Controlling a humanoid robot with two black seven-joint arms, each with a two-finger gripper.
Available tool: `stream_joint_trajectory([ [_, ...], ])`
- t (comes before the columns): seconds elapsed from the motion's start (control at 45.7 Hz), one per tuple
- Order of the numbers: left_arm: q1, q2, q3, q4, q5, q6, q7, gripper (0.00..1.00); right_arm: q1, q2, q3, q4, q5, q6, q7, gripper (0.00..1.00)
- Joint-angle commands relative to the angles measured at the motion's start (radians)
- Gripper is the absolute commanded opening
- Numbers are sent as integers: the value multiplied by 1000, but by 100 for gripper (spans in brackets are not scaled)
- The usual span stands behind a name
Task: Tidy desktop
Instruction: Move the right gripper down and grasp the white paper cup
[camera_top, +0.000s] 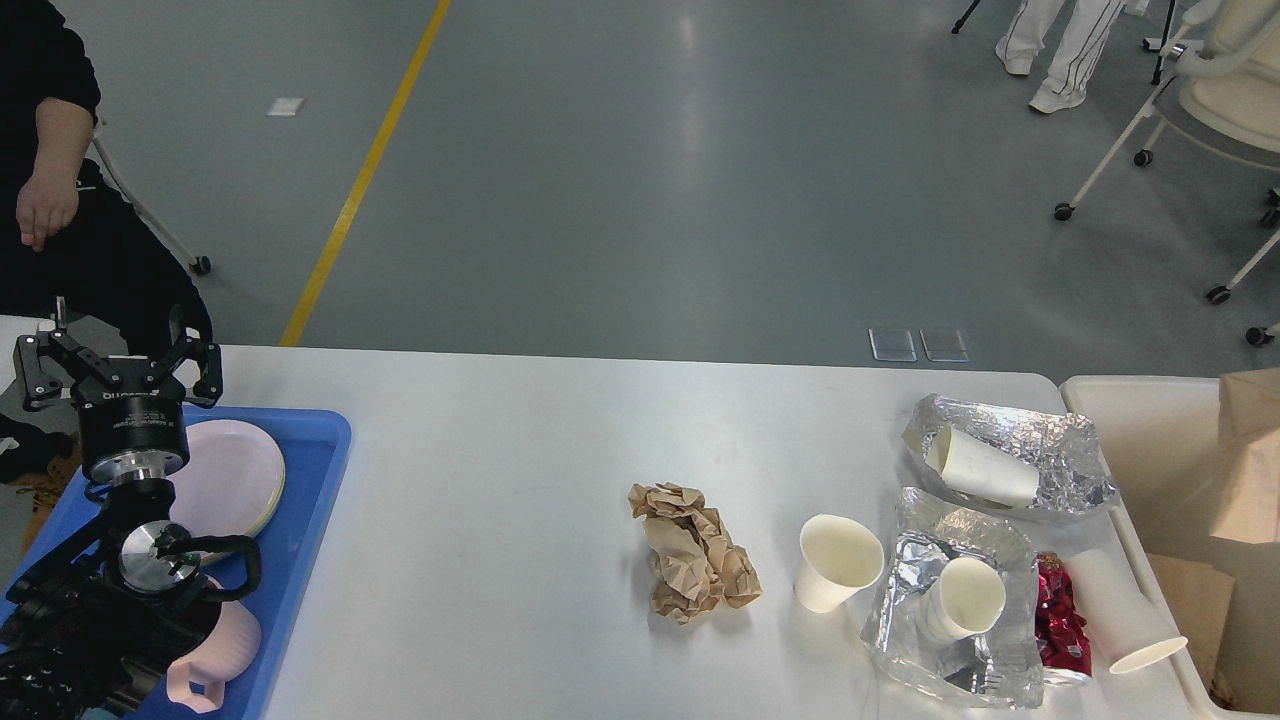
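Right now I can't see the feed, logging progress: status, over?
Left pincer open, empty, above tray. Right pincer out of view. Desktop still littered: crumpled paper, cups, foil.

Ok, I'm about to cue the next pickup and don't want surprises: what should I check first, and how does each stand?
1. Left gripper empty, fingers spread: ok.
2. Right gripper visible: not ok, out of view.
3. Brown paper bag inside cream bin: ok.
4. Crumpled brown paper unobstructed on desktop: ok.
5. Upright paper cup empty: ok.
6. Desktop tidy: not ok; foil sheets and cups remain.
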Motion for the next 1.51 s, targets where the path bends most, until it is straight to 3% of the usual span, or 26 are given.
stream_joint_trajectory([
  [0.0,0,0,0,0,0,0,0,96,-60,86,15,-110,35,-18,0,100],
  [0.219,0,0,0,0,0,0,0,96,-51,181,16,-123,68,-8,1,100],
  [0.46,0,0,0,0,0,0,0,96,58,299,-18,-98,48,135,-3,100],
  [0.569,0,0,0,0,0,0,0,96,148,365,-126,-57,16,170,-9,100],
  [0.766,0,0,0,0,0,0,0,96,340,499,-419,173,-21,241,-19,100],
  [1.182,0,0,0,0,-1,0,0,96,656,528,-469,874,-77,230,-180,100],
  [1.291,0,0,0,0,0,0,0,96,688,519,-484,951,-80,223,-186,100],
  [1.488,0,0,0,0,-1,0,0,96,726,513,-519,960,-74,207,-186,100],
])
